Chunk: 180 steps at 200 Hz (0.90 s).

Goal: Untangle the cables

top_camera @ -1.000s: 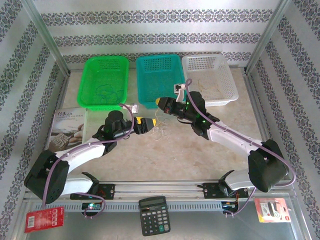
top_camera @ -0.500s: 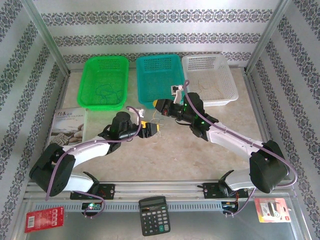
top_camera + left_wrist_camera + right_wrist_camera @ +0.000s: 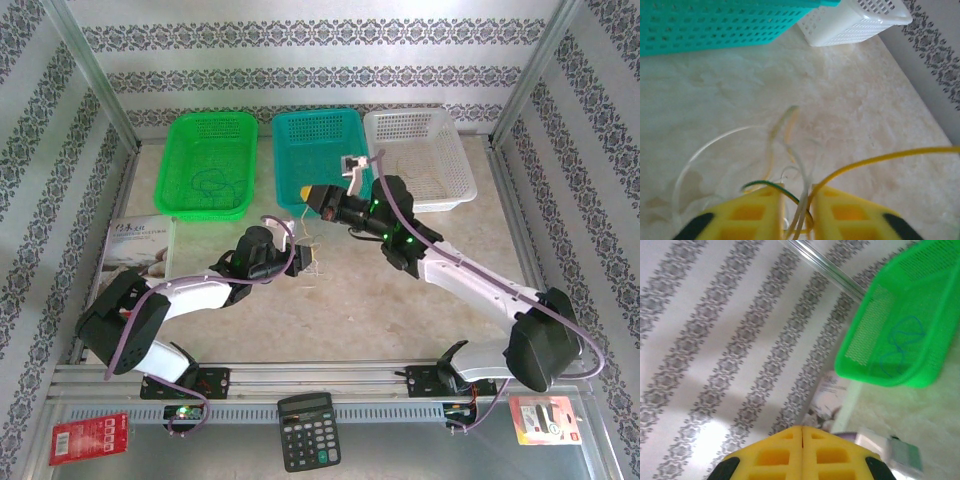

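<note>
— Where is the tangle?

— The cables (image 3: pixel 805 180) sit low over the table (image 3: pixel 400 300), just in front of the teal basket (image 3: pixel 320 113). The left gripper (image 3: pixel 797 215) has them. Its fingers are nearly together, with pale, yellow and dark green strands pinched in the narrow gap. One pale loop lies on the table beside it, and one yellow strand arcs off to the side.

— And the other arm?

— The right gripper (image 3: pixel 311 196) is up higher, just beyond the left one, tipped toward the wall and the green basket (image 3: pixel 900 375). Its fingers are pressed flat together. I can't make out a strand between them from its wrist camera (the overhead view hints at a thin line running up to it, too fine to be sure).

— So the step is pulling one strand free of the clump?

— That's my reading. To do it well, the left should hold firm and low as the anchor while the right draws away slowly and in a straight line. If the whole clump lifts instead of one wire sliding out, ease off and take a new hold nearer a loose end.

— What's the risk?

— These wires are springy and thin, so a quick tug could tighten the knot or snap them out of the pinch. Go gently and watch the loop on the table.
</note>
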Available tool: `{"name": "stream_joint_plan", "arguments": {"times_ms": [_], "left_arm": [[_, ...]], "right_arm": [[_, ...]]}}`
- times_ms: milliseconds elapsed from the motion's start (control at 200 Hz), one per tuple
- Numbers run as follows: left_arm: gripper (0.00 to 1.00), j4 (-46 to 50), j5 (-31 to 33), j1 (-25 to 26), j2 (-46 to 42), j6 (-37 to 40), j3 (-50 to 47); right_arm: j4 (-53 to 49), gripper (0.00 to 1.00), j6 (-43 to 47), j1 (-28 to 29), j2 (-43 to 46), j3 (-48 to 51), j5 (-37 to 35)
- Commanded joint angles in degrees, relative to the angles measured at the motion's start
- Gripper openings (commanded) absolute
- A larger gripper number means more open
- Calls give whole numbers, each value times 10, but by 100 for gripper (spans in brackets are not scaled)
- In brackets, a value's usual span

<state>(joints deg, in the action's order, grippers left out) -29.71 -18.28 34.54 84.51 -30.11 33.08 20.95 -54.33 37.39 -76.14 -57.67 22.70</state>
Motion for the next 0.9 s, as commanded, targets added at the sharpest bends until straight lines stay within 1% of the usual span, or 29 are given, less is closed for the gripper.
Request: {"name": "stream_joint_plan", "arguments": {"times_ms": [0,45,100,355,445,485,525,570,624,689,824,894], "left_arm": [[13,-23,15,6,1,11,-15],[8,-22,18,6,0,12,-20],[6,-22,18,6,0,13,-26],[5,-25,20,6,-4,12,-41],[13,-22,18,6,-7,13,-43],[19,-20,18,5,-10,14,-44],[27,-17,19,5,-12,14,-45],[39,-14,19,6,-14,16,-45],[47,-10,21,5,-18,17,-47],[49,-5,22,5,-23,18,-49],[50,1,23,5,-31,21,-51],[52,4,22,5,-37,20,-52]], "right_arm": [[14,0,-12,-15,31,-42,17],[12,0,-12,-24,38,-50,15],[10,0,-13,-35,45,-58,16],[5,0,-15,-69,67,-44,11],[5,0,-17,-71,69,-32,13],[6,0,-18,-71,68,-29,15],[7,0,-19,-70,68,-26,18],[7,0,-20,-69,68,-22,20],[7,0,-18,-68,69,-21,22],[7,0,-17,-66,70,-18,24],[5,0,-15,-65,72,-17,26],[5,0,-16,-65,74,-17,27]]}}
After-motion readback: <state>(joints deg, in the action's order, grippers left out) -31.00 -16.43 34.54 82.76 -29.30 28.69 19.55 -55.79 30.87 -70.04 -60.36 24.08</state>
